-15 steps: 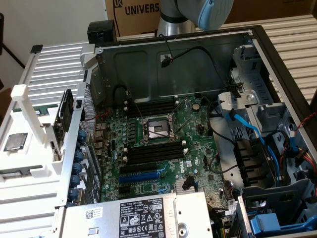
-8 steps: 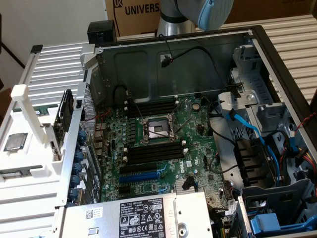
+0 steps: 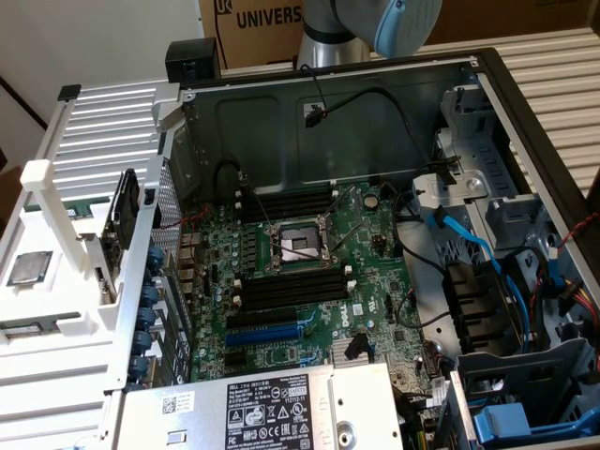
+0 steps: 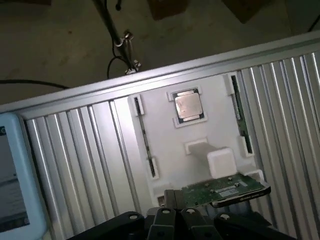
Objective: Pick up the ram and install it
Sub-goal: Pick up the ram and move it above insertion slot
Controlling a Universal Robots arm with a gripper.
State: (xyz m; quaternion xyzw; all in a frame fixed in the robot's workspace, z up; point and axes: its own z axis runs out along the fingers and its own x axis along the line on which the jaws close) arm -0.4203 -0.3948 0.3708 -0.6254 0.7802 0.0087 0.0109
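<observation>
Green labelled ram (image 4: 225, 191) on white holder (image 4: 165, 150)

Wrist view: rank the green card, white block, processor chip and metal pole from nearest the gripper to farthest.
1. Green card, right by the shut gripper.
2. White block, just behind the card.
3. Processor chip, beyond the block.
4. Metal pole, past the ribbed table.

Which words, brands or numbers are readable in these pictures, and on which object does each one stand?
"UNIVERS": on the cardboard box, remainder hidden behind the arm.
"DELL" and "112112-11": on the power supply label.
"DELL": on the motherboard.
Blurred: label on the green board.
</observation>
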